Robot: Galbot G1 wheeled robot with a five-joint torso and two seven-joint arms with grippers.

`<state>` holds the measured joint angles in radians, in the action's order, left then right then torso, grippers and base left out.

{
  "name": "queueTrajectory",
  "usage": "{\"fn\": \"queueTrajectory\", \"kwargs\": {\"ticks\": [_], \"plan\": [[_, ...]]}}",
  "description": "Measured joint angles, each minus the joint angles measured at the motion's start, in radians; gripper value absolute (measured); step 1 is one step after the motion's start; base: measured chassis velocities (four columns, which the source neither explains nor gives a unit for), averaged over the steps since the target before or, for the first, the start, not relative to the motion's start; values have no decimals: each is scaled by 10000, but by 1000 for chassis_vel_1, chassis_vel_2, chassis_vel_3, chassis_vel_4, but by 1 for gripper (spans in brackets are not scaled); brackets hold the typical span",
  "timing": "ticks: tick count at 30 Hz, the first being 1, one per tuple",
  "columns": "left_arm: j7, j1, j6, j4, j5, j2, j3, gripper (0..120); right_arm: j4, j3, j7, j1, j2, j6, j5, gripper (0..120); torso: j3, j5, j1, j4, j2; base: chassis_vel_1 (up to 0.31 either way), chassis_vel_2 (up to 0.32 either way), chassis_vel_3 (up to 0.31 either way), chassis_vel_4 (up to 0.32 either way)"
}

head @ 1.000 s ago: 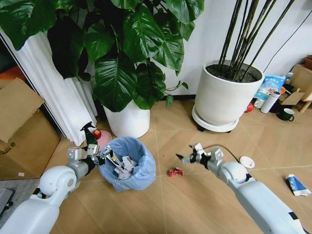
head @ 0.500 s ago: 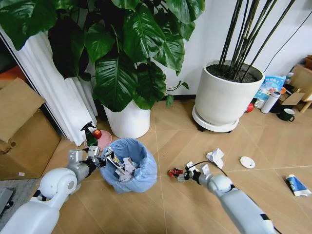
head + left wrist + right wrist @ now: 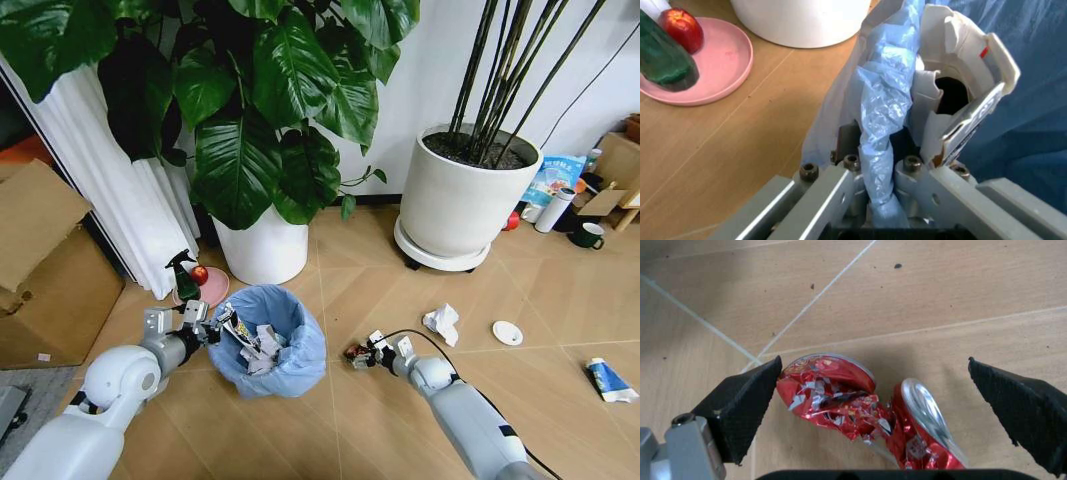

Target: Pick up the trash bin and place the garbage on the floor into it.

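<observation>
The trash bin [image 3: 290, 345], lined with a crinkly light-blue bag [image 3: 883, 100], hangs just above the floor at lower left, with papers inside. My left gripper [image 3: 207, 326] is shut on its rim, and the bag is pinched between the jaws [image 3: 877, 165]. A crushed red can [image 3: 353, 353] lies on the floor to the right of the bin. My right gripper [image 3: 362, 356] is open low over it, and the red piece [image 3: 840, 390] sits between the two black fingertips [image 3: 740, 405]. More garbage lies farther right: a crumpled white paper [image 3: 440, 322], a white disc [image 3: 507, 332] and a blue-white packet [image 3: 608, 380].
Two big white planters [image 3: 262, 250] [image 3: 462, 195] stand behind. A green spray bottle [image 3: 184, 275] and a pink plate [image 3: 212, 290] with a red fruit sit left of the bin. Cardboard boxes [image 3: 40, 270] line the left side; a dark mug [image 3: 587, 235] stands far right.
My right gripper has moved down and left, from near the crumpled paper to the red can, and now straddles it. The bin has drifted slightly right in my left gripper.
</observation>
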<state>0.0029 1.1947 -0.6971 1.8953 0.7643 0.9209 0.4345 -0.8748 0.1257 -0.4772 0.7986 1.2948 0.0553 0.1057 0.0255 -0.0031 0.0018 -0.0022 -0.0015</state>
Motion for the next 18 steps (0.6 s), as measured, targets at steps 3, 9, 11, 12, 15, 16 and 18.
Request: {"fn": "queueTrajectory", "kwargs": {"ticks": [3,9,11,12,15,16,18], "plan": [[12,6,5,0,3,-23,5,0,106,32,20,-35,31,2,-19,100,0,0,0,-1,0,0,0,0,0],[21,15,20,0,5,-28,6,0,356,110,44,-88,140,0,-70,100,0,-1,0,-1,0,0,0,0,0],[22,15,22,0,5,-25,5,0,382,110,48,-94,154,0,-69,100,0,0,0,-1,0,0,0,0,0],[22,21,24,3,3,-18,4,0,445,109,63,-105,188,-14,-71,100,0,0,0,-1,0,0,0,0,0],[22,38,27,23,0,-17,4,0,472,113,90,-111,221,-32,-74,94,0,0,0,-1,0,0,0,0,0],[22,46,29,35,0,-18,7,0,472,115,121,-111,226,-32,-73,89,0,0,0,-1,0,0,0,0,0],[22,55,30,46,-1,-20,19,0,468,106,170,-99,227,-33,-66,79,0,-1,0,-1,0,0,0,0,0]]}}
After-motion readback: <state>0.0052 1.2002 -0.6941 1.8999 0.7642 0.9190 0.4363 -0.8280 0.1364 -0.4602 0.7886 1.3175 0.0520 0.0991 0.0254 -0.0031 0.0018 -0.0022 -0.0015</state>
